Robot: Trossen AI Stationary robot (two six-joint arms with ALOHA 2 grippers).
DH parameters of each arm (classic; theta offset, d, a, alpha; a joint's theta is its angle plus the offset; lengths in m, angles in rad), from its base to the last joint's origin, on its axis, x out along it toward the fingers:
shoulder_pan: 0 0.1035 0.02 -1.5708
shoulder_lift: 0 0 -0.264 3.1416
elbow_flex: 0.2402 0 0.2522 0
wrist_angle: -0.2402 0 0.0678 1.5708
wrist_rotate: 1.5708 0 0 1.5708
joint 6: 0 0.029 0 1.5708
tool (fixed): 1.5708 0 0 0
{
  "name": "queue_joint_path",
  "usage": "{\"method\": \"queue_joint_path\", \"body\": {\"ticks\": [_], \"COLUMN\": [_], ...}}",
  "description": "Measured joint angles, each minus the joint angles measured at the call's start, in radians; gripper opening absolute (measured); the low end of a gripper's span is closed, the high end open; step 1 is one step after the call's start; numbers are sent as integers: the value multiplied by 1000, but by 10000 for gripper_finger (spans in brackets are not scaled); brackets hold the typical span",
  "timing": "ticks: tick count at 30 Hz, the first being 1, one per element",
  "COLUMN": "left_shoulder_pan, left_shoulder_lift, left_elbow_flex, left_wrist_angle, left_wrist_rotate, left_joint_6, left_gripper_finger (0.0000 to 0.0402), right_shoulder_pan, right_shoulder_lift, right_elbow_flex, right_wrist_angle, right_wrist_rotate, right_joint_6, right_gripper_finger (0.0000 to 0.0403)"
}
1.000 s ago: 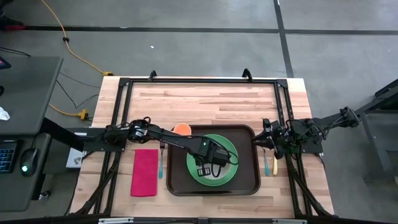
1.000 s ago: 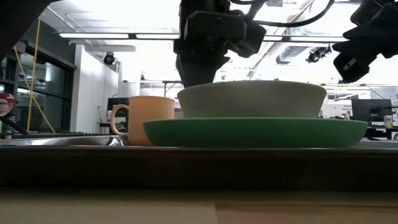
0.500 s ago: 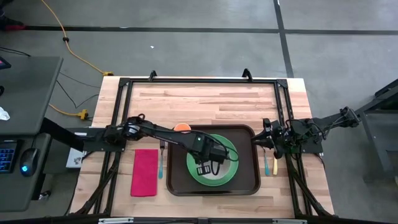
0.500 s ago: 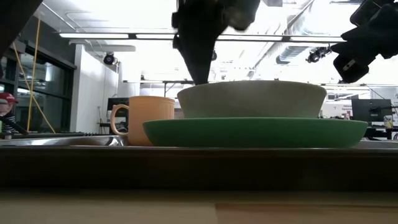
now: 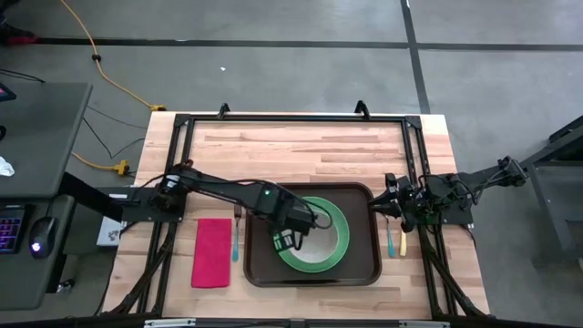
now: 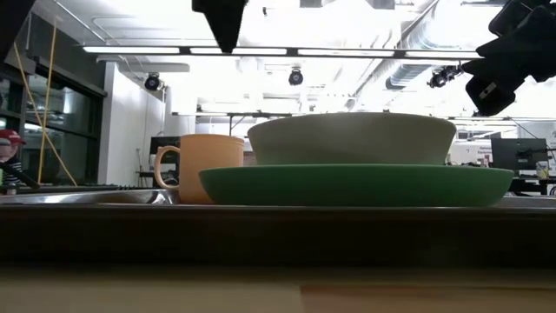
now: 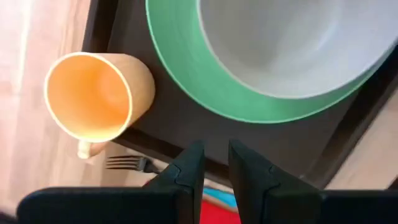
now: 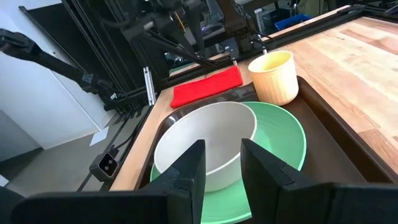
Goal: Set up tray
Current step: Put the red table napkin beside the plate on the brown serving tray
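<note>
I am the robot, and my two arms reach over a wooden table. The tray is big, dark brown and has a raised rim. It lies in the lower middle of the high view, near the front edge of the table. A green plate sits flat on the tray, and a white bowl sits on the plate. In the low view the bowl rests right on top of the green plate. An orange cup stands upright just left of them. In my left wrist view the cup is at the tray's corner, close beside the plate, and a fork lies on the wood just outside the tray rim. A red napkin lies flat on the table to the left of the tray, with a blue-handled piece of cutlery between it and the tray. My left gripper hangs over the left part of the plate. Its two fingers are only a little way apart, and they hold nothing. My right gripper waits just past the right edge of the tray, above the table. Its fingers also have a small gap between them and hold nothing. A yellow-handled piece of cutlery lies on the wood right of the tray.
</note>
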Motion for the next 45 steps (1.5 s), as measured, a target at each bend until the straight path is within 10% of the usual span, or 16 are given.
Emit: {"method": "queue_joint_path", "body": {"ticks": [22,45], "left_shoulder_pan": [-245,-419], "left_shoulder_lift": [-120,-321], "left_elbow_flex": [-25,-551], "left_wrist_angle": [1,44], "left_wrist_rotate": [-212,-269], "left_joint_6": [-149,-699], "left_gripper_finger": [104,104], "right_shoulder_pan": [0,0], "right_shoulder_lift": [-1,0], "right_elbow_flex": [0,0], "right_wrist_angle": [0,0], "right_wrist_rotate": [-14,-30], "right_joint_6": [-1,-1], "right_gripper_finger": [78,78]}}
